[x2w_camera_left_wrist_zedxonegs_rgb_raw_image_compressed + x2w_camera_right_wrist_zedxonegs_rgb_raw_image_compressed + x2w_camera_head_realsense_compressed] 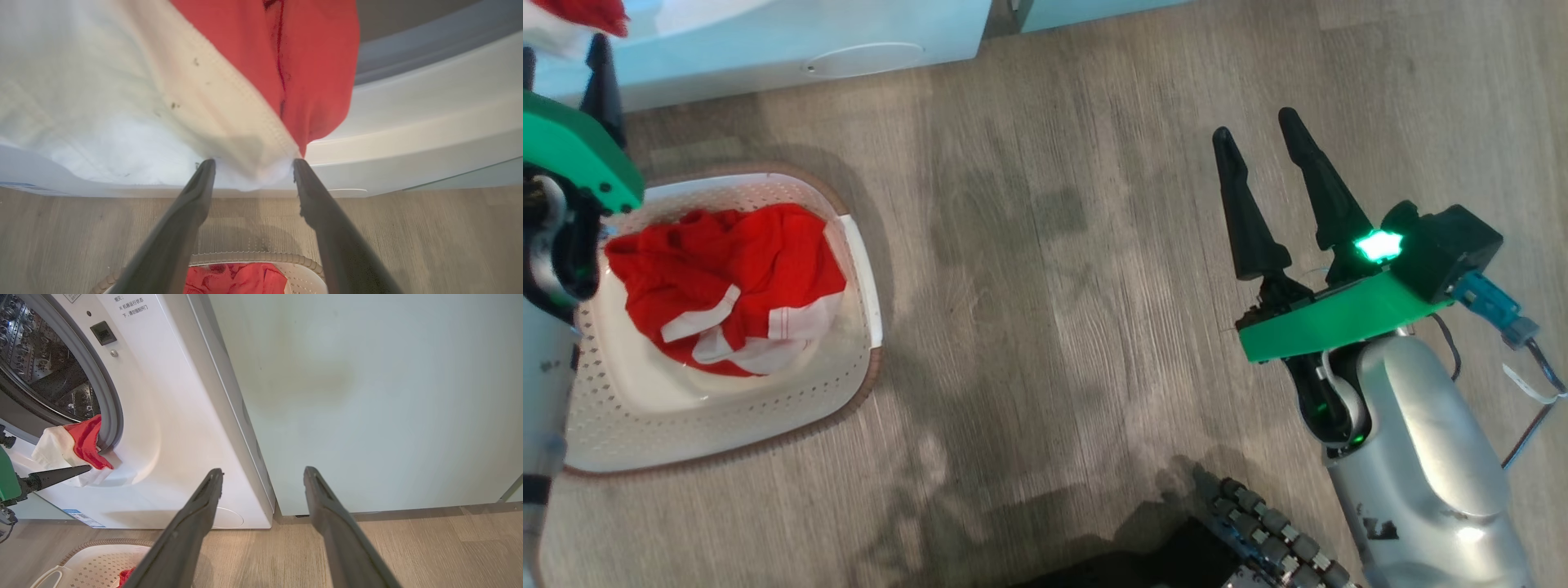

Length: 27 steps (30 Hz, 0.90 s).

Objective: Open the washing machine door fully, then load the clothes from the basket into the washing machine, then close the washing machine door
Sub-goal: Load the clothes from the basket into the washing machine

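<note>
The washing machine (pixel 171 428) stands open, its steel drum (pixel 41 355) showing; the door is out of view. One red and white garment (pixel 77 443) hangs over the grey gasket at the drum's lower lip. My left gripper (pixel 252 163) is open, its fingertips (pixel 206 165) right at the garment's (pixel 196 94) lower white hem. More red clothes (pixel 727 282) lie in the cream basket (pixel 719 425) on the floor in front of the washer. My right gripper (pixel 1266 139) hovers open above bare floor, well to the right of the basket, holding nothing.
A pale teal cabinet (pixel 367 396) stands right beside the washer. The washer's round flap (pixel 866 59) sits low on its front. Wooden floor (pixel 1054 286) stretches between basket and right arm. The robot's dark wheeled base (pixel 1258 531) is at the bottom.
</note>
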{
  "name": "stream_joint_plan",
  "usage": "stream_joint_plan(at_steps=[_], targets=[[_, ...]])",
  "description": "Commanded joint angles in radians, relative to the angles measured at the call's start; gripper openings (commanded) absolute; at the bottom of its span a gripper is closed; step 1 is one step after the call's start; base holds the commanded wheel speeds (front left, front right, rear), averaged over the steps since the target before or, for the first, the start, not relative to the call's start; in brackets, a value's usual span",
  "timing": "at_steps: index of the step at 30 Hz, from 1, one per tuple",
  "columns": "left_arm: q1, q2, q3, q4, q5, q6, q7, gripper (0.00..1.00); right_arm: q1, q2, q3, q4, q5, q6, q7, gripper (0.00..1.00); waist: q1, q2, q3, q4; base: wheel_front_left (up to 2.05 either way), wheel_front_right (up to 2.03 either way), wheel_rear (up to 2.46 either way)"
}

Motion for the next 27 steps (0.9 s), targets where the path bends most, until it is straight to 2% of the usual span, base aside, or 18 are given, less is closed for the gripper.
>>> stream_joint_plan(at_steps=[1,3,6,7,8,9,17,23,27], targets=[[-0.039,0.055,0.035,0.0,0.001,0.013,0.006,1.0,-0.004,0.001,0.022,-0.036,0.009,0.0,-0.006,1.0,-0.0002,0.0,0.006,-0.008,0.0,0.0,0.0],[-0.055,0.055,0.038,0.03,0.004,0.029,0.009,1.0,-0.006,0.001,0.024,-0.037,0.014,0.0,-0.006,1.0,-0.0002,0.0,0.008,-0.012,0.0,0.0,0.0],[-0.074,0.053,0.039,0.055,-0.001,0.027,0.01,1.0,-0.009,0.001,0.028,-0.04,0.023,0.0,-0.006,1.0,-0.0002,0.0,0.012,-0.02,0.0,0.0,0.0],[-0.079,0.053,0.038,0.063,-0.003,0.023,0.014,0.71,-0.01,0.001,0.028,-0.04,0.026,0.0,-0.006,1.0,-0.0002,0.0,0.013,-0.022,0.0,0.0,0.0],[-0.084,0.055,0.035,0.072,-0.001,0.022,0.017,0.2,-0.011,0.001,0.029,-0.041,0.028,0.0,-0.006,1.0,-0.0002,0.0,0.014,-0.023,0.0,0.0,0.0],[-0.088,0.057,0.033,0.081,0.002,0.025,0.02,0.0,-0.012,0.001,0.029,-0.041,0.029,0.0,-0.006,1.0,-0.0002,0.0,0.015,-0.025,0.0,0.0,0.0],[-0.109,0.066,0.019,0.094,0.007,0.021,0.033,0.0,-0.008,0.001,0.015,-0.041,0.034,0.0,-0.006,1.0,-0.0002,0.0,0.013,-0.015,0.0,0.0,0.0],[-0.07,0.076,0.007,0.006,0.004,0.021,0.056,0.0,-0.002,0.001,0.002,-0.041,0.031,0.0,-0.006,1.0,-0.0002,0.0,0.002,0.014,0.0,0.0,0.0],[-0.017,0.092,0.012,-0.09,-0.005,0.045,0.077,0.0,0.0,0.001,-0.007,-0.04,0.023,0.0,-0.006,1.0,-0.0002,0.0,-0.012,0.034,0.0,0.0,0.0]])
